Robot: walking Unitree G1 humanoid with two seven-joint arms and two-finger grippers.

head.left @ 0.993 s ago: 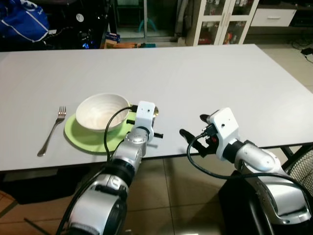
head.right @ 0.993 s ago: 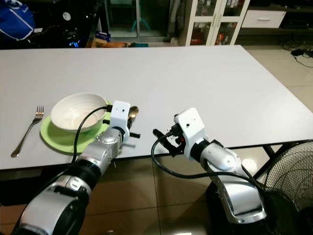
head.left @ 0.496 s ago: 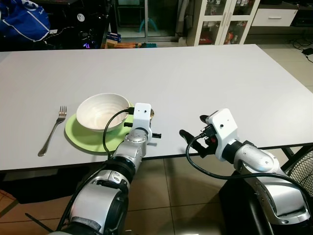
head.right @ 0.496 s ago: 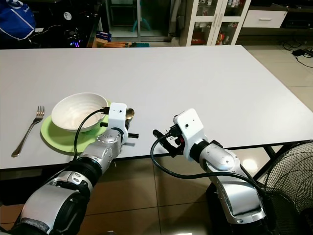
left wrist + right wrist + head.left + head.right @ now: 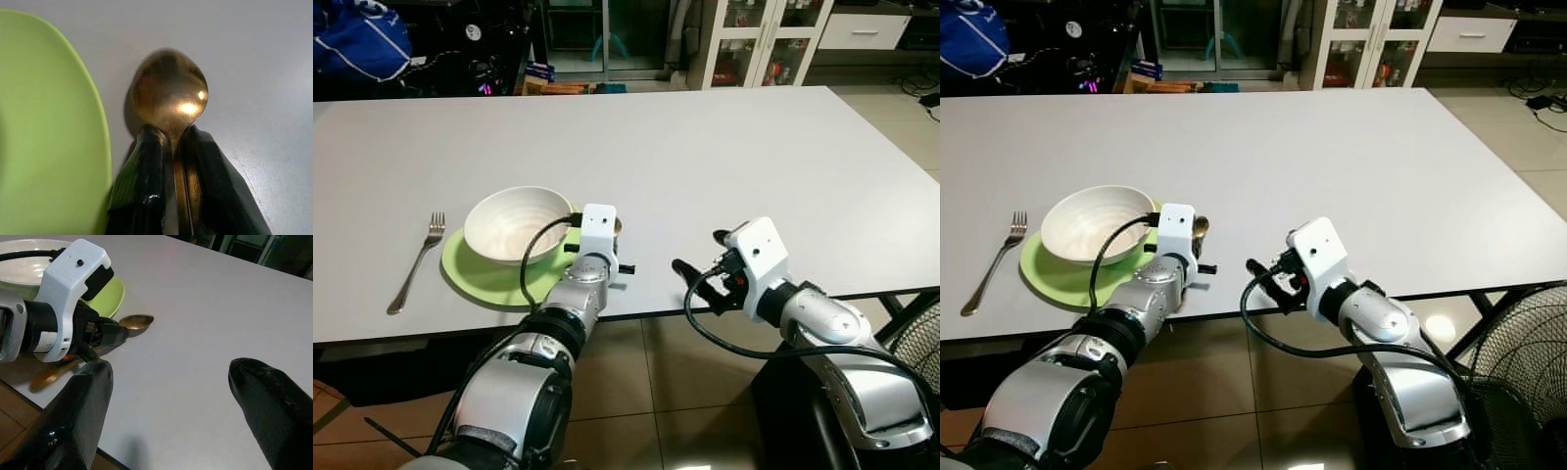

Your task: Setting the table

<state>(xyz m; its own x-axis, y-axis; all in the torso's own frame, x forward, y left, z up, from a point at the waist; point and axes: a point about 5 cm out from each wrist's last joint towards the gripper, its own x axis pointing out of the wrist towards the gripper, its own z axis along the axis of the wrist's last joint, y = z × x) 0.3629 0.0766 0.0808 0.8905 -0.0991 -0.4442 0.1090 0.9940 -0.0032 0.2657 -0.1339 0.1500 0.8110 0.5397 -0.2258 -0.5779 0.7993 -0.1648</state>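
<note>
A gold spoon [image 5: 171,98] lies low over the white table [image 5: 724,157], its neck pinched between the two black fingers [image 5: 144,186] of the left gripper [image 5: 172,147], which are closed narrowly on it; the spoon's head sticks out past the fingertips. Just beside those fingers is the rim of a green plate [image 5: 54,137] that carries a white bowl [image 5: 519,223]. A fork [image 5: 414,260] lies to the left of the plate. The right gripper [image 5: 171,391] hangs at the table's near edge, fingers spread wide, holding nothing.
</note>
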